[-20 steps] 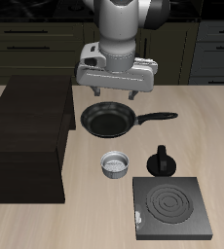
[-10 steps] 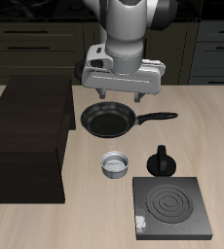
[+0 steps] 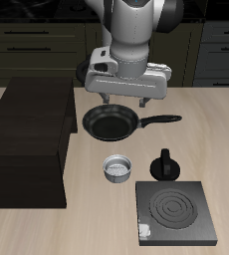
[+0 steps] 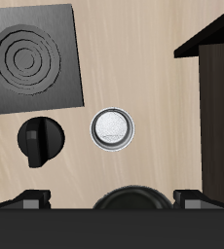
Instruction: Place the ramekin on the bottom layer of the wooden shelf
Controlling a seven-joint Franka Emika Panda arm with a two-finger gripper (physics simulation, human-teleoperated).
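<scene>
**Ramekin waiting untouched, gripper hanging high above the pan**

The gripper [image 3: 123,98] is hovering well above the table with its two fingers spread wide and nothing between them. Directly beneath it is sitting the black frying pan [image 3: 111,123], handle pointing away from the shelf. The ramekin [image 3: 118,168] is resting on the bare table [image 3: 97,219], below the tool and offset from it toward the table's front edge, well apart from the fingers. In the wrist view the ramekin [image 4: 113,128] is showing as a small pale ring with a greyish inside, just beside a black knob-shaped object [image 4: 39,140] and near the stove plate [image 4: 31,54], touching neither.

The wooden shelf [image 3: 29,144] is standing to one side of the ramekin, close by; its open layers are not showing clearly from here, so the bottom layer's opening cannot be made out.

Judging by its look, the ramekin is stiff, light and probably shiny metal, so it is likely slippery. The smooth outer wall is offering little bite. The soundest hold seems to be pinching one side of the rim, one finger inside and one outside, since the full width may be too much for the jaws. A low, level carry should be suiting the shelf's bottom layer.
</scene>
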